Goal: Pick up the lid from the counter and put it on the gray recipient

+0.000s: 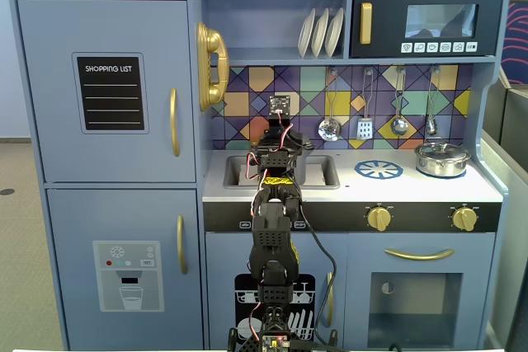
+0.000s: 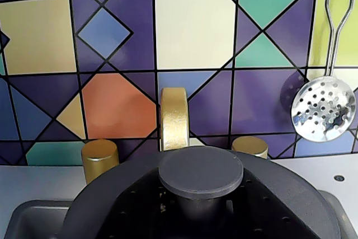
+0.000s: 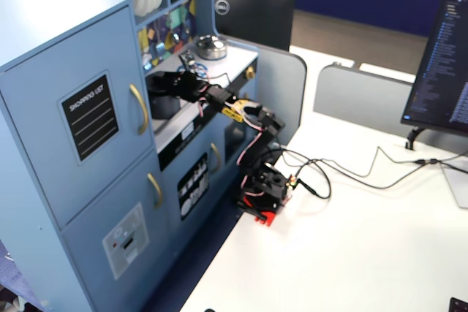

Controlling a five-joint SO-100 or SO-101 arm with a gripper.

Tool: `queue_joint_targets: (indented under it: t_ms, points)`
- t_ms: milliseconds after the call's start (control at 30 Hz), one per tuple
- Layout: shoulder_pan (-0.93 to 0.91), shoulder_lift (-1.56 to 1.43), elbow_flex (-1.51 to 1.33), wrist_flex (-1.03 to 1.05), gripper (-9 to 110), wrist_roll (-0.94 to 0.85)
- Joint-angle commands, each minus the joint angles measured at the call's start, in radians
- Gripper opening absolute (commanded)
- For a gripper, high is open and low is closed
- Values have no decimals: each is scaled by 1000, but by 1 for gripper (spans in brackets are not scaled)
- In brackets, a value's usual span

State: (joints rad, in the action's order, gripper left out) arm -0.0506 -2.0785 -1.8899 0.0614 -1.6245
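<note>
The dark-gray lid (image 2: 112, 191) with its round center knob (image 2: 201, 172) fills the bottom of the wrist view, right in front of the gold faucet. It hangs or rests over the sink (image 1: 323, 172). The gray pot (image 3: 167, 106) stands in the sink below the gripper, and in a fixed view (image 1: 289, 171) it shows as a dark shape behind the arm. My gripper (image 1: 279, 152) reaches over the sink directly above the lid, as a fixed view (image 3: 161, 85) also shows. Its jaws are hidden, so I cannot tell whether they hold the knob.
The gold faucet (image 2: 174, 117) and two gold taps (image 2: 99, 158) stand just behind the lid. A skimmer (image 2: 324, 107) hangs on the tiled wall to the right. A shiny steel pot (image 1: 442, 159) and a blue burner mark (image 1: 379, 170) lie on the counter to the right.
</note>
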Motion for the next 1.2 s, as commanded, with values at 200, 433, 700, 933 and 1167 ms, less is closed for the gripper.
queue_joint_targets:
  t_ms: [200, 433, 700, 933, 1167]
  points:
    - [17, -9, -41, -67, 0, 3]
    - [18, -11, -57, -75, 0, -8]
    - [18, -38, -26, -23, 0, -8]
    - [23, -60, -5, 32, 0, -3]
    - [29, -71, 20, 80, 0, 17]
